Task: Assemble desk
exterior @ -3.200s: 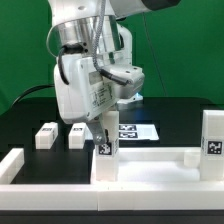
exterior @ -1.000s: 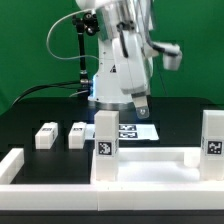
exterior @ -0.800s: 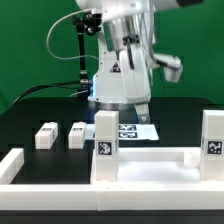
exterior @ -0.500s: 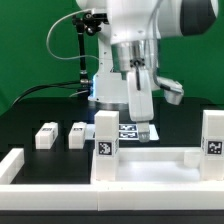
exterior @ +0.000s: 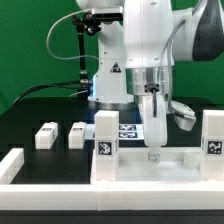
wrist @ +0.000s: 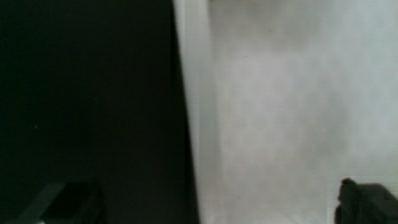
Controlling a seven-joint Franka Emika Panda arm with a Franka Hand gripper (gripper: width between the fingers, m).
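Legs first: well to the exterior view's left of the fingers lie a loose leg [exterior: 45, 136] and a second loose leg [exterior: 77, 135]; nearer stands an upright leg [exterior: 105, 138]. The gripper [exterior: 154, 150] hangs over the desk's tabletop [exterior: 130, 168], fingertips [wrist: 61, 200] spread wide, holding nothing. Rightward stands another upright leg [exterior: 212, 135].

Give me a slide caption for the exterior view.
Open end effector points down at the desk tabletop beside an upright leg.

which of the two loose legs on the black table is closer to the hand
The loose leg on the exterior view's right of the pair, beside the upright leg; the other loose leg lies farther from the hand.
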